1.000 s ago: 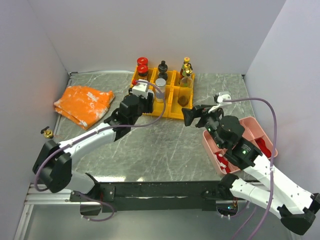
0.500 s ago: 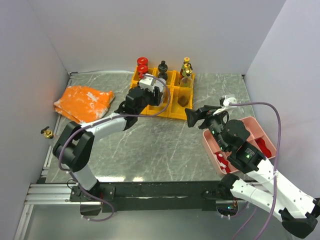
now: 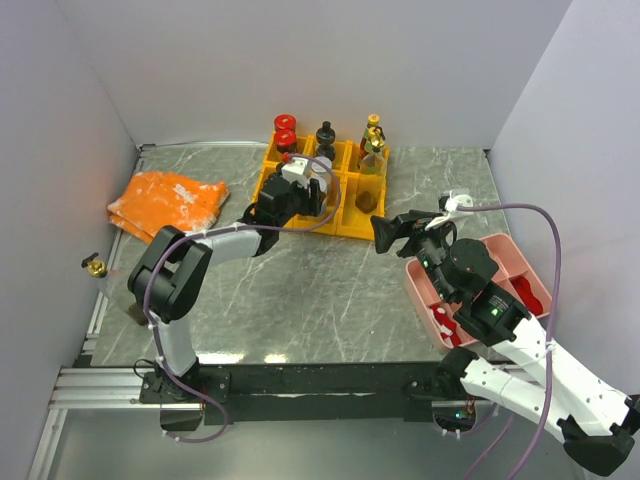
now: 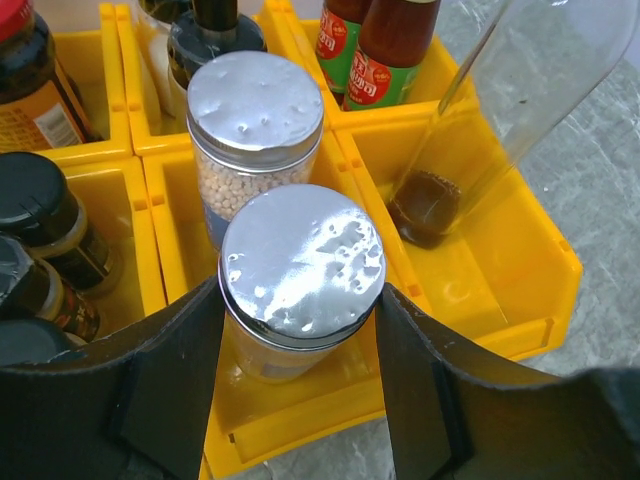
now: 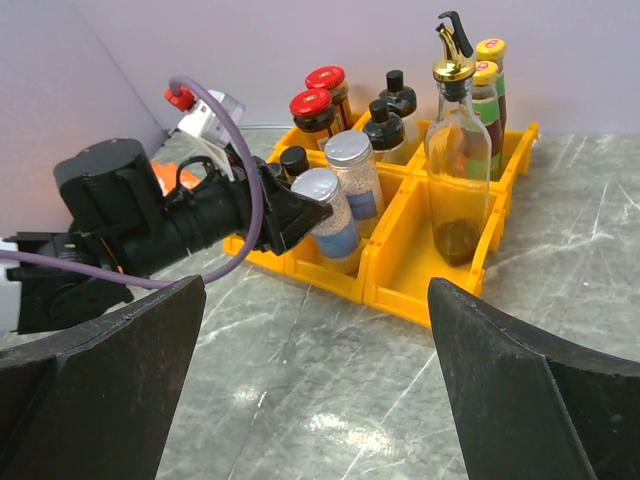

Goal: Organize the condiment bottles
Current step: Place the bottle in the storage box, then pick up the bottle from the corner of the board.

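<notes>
Left claw (image 4: pixel 300 305) grips the silver-capped jar (image 4: pixel 300 265), down in the yellow organizer's (image 4: pixel 480 290) front middle bin. Ease open and lift straight up, clear of the grain jar (image 4: pixel 255 130) just behind. The left front bin holds dark black-capped jars (image 4: pixel 45 215), the right front bin an oil cruet (image 4: pixel 430 205) with dark dregs; the right claw (image 3: pixel 393 233) gapes wide and empty, off the organizer's right.
</notes>
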